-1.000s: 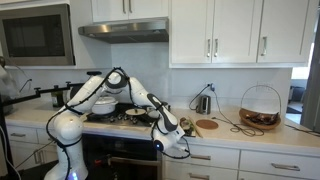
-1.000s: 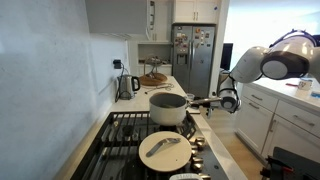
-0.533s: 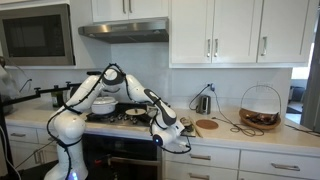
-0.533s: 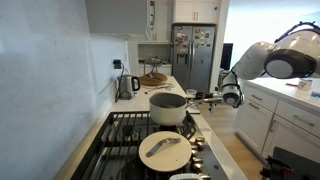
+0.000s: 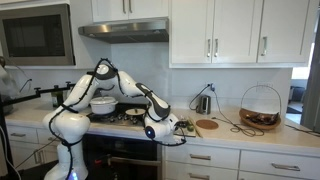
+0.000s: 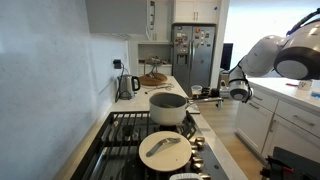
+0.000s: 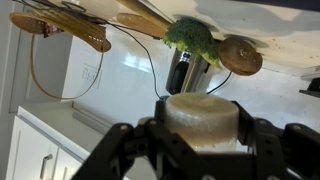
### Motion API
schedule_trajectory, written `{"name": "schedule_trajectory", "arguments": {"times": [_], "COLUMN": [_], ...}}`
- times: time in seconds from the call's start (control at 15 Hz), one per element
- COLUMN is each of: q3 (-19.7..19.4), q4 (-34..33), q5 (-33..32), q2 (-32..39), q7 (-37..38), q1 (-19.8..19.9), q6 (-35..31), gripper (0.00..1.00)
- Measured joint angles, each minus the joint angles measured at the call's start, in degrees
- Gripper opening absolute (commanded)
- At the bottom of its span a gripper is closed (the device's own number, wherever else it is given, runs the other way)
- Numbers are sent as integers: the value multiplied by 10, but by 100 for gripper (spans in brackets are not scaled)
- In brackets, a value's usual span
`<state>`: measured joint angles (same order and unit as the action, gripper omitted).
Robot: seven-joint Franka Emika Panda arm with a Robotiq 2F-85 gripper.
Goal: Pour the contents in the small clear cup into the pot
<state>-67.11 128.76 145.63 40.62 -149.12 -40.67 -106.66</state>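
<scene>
One small clear cup (image 7: 200, 118), one pot (image 6: 168, 108), one kettle (image 6: 128, 86), one wire basket (image 5: 260, 106), one microwave (image 5: 38, 35).

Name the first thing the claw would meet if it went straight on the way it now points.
Probably the metal container with a cord, straight ahead in the wrist view beyond the small clear cup the claw holds. Depth is unclear; the white wall lies behind it.

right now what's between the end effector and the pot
Nothing I can make out: in an exterior view the end effector, shut on the cup, hangs close beside the pot.
</scene>
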Motion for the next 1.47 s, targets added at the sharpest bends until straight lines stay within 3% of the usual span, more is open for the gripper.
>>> {"name": "schedule_trajectory", "arguments": {"times": [0.33, 0.67, 0.73, 0.8, 1.47], "q3": [-112, -187, -194, -199, -194], "q4": [64, 106, 111, 115, 116], "q5": [8, 22, 22, 20, 20], "q2": [6, 14, 15, 14, 14], "q7": [0, 0, 0, 0, 0], "q1": [-107, -168, -173, -175, -173], "q6": [0, -1, -1, -5, -6], "gripper": [39, 39, 39, 64, 64]}}
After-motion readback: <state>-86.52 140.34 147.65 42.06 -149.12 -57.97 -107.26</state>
